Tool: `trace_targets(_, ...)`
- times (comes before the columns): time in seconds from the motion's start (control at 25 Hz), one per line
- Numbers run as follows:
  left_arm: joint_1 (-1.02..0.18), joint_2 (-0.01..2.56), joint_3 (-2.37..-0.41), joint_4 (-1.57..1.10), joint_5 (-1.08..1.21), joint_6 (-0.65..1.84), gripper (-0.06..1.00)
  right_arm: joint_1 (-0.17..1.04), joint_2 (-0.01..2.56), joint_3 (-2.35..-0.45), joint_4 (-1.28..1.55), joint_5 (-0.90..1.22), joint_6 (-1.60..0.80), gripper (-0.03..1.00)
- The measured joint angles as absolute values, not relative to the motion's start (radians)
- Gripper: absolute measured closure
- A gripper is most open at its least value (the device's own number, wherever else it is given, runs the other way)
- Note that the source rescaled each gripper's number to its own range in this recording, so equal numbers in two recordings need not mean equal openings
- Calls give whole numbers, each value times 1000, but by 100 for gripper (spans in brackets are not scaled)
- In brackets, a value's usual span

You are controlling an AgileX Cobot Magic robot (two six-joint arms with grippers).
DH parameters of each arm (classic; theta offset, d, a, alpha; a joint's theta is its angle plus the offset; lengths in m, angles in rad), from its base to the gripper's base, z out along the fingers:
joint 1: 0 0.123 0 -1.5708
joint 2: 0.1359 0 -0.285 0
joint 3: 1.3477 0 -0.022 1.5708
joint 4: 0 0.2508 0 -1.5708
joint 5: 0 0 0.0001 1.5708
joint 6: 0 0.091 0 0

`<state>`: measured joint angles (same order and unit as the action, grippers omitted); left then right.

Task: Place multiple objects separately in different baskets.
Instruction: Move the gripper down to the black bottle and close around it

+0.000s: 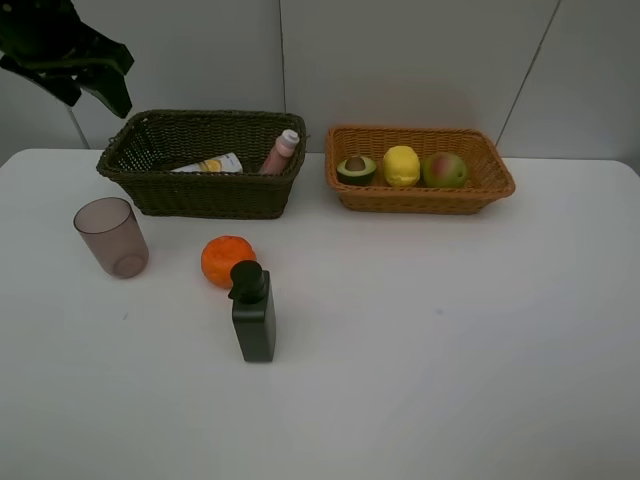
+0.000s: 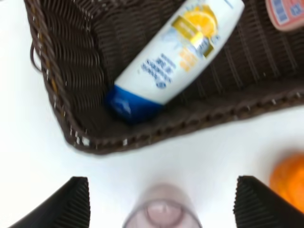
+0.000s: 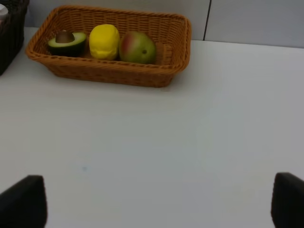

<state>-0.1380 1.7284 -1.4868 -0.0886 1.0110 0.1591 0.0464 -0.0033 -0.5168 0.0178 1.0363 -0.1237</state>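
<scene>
Cup (image 1: 111, 236), upright, near left edge of table (image 1: 450, 380): sits ahead of left gripper (image 2: 164, 202), centred between its wide-spread jaws; right gripper (image 3: 152, 204) spread, well apart.

The dark basket (image 1: 200, 195) is brown-green weave, the light basket (image 1: 420, 198) orange-tan. The pump bottle (image 1: 254, 322) is black, the cup (image 1: 112, 236) translucent mauve

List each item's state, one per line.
Mauve cup: upright on table.
Orange: on table.
Black pump bottle: upright.
White blue-capped bottle: lying, dark basket.
Pink bottle: leaning, dark basket.
Avocado: tan basket.
Lemon: tan basket.
Mango: tan basket.
Left gripper: jaws open.
Right gripper: jaws open.
</scene>
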Motion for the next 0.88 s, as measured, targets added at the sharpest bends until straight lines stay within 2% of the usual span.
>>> trace_targets(0.24,-146,1656,-1487,-80,1133,157,12,46,-3,-517,18,1036,-124,-3)
trace_targets(0.4,-191,1621,-1487,-64,1184,157,12,46,-3,-517,18,1036,-124,-3)
trace_targets(0.88,-410,1617,-1487,-60,1180,21,12,46,-3,-517,18,1036,-124,-3)
